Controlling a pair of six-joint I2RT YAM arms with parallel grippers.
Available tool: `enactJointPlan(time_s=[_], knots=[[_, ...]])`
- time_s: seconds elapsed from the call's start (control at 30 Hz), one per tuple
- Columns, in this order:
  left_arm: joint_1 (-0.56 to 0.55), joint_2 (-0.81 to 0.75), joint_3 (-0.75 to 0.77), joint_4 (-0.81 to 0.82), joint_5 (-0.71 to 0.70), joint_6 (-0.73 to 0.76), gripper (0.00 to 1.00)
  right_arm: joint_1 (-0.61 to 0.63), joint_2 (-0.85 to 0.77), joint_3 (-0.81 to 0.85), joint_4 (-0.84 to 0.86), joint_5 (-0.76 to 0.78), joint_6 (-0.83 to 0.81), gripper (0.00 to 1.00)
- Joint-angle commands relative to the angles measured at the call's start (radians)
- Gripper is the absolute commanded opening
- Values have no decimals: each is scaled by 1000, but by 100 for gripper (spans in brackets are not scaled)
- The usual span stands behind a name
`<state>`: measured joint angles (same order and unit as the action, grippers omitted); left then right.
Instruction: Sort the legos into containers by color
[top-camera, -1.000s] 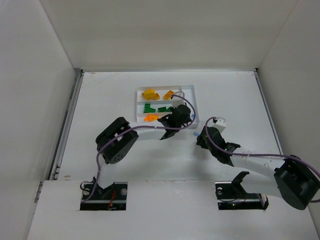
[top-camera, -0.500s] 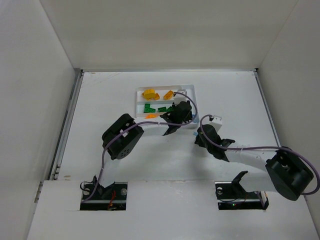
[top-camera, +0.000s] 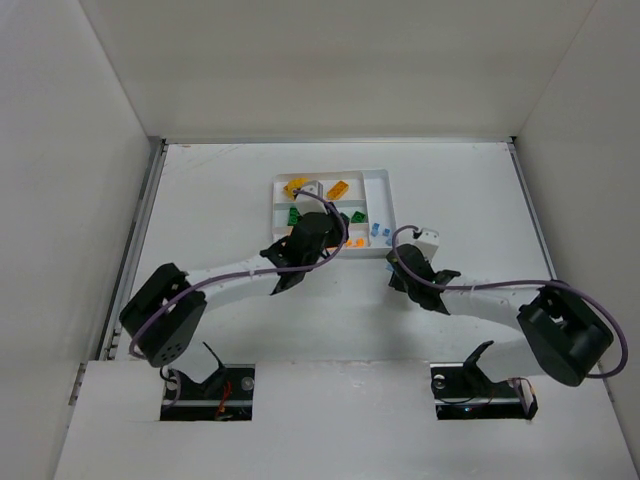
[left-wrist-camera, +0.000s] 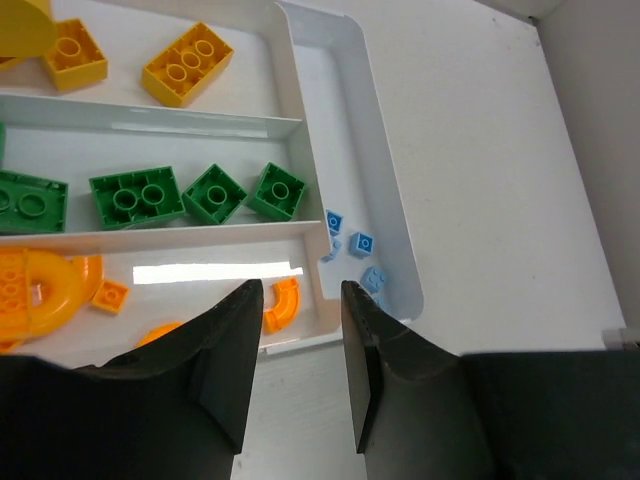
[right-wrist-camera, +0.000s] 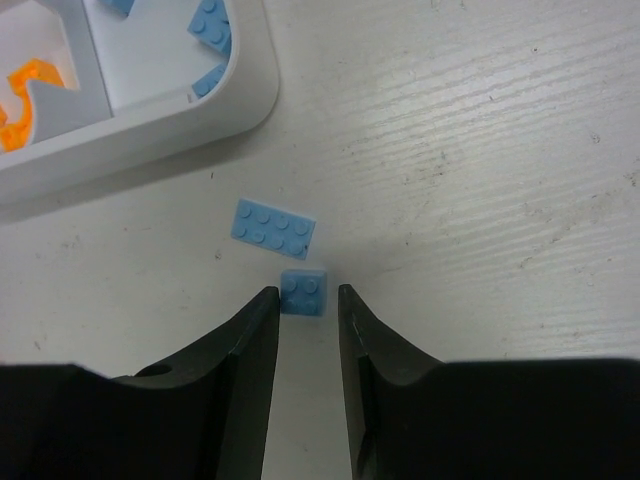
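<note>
Legos (left-wrist-camera: 276, 190) mostly in tray (left-wrist-camera: 200, 126), two pale blue ones loose on table (right-wrist-camera: 480, 150) just outside a tray corner.
Yellow bricks (left-wrist-camera: 188, 64) in far long slot, green bricks (left-wrist-camera: 134, 196) in middle slot, orange curved bits (left-wrist-camera: 283, 302) in near slot, tiny blue pieces (left-wrist-camera: 361, 243) in narrow side slot set crosswise to the long ones. Loose blue plate (right-wrist-camera: 275, 227) flat, studs up, long axis roughly along near tray edge, slightly skewed. Small blue brick (right-wrist-camera: 304, 293) just beside it, between right gripper (right-wrist-camera: 306, 291) fingertips; jaws narrowly parted, sliver of gap visible, not clamped. Left gripper (left-wrist-camera: 300, 288) over near tray edge, jaws spread, nothing between.
</note>
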<state>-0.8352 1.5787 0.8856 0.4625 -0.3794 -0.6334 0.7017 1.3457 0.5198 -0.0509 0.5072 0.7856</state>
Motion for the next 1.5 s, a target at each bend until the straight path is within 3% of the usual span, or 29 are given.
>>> enactJointPlan(time_s=[0.0,0.3,0.57,0.87,0.97,1.1,1.23,1.3,1.47], knots=[[3,-126,-91,56,-18,-3,35,14,27,60,-35,45,10,35],[20,-350,-322,71,-18,-9,35,41,96,117,-89,99,35,25],[32,-454,-467,160,19,15,36,77,-25,207,-168,111,-12,22],[34,-467,-517,196,31,-5,35,-66,128,376,-40,36,-195,23],[37,-471,-522,197,33,-8,35,-97,185,422,-20,19,-206,27],[35,-471,-524,199,39,-14,35,-94,199,434,-3,14,-220,45],[35,-459,-522,203,51,-23,35,-94,130,361,9,30,-191,49],[35,-459,-522,206,56,-26,35,-94,78,297,28,37,-160,45],[38,-447,-522,212,68,-41,35,-94,-32,133,65,56,-63,19]])
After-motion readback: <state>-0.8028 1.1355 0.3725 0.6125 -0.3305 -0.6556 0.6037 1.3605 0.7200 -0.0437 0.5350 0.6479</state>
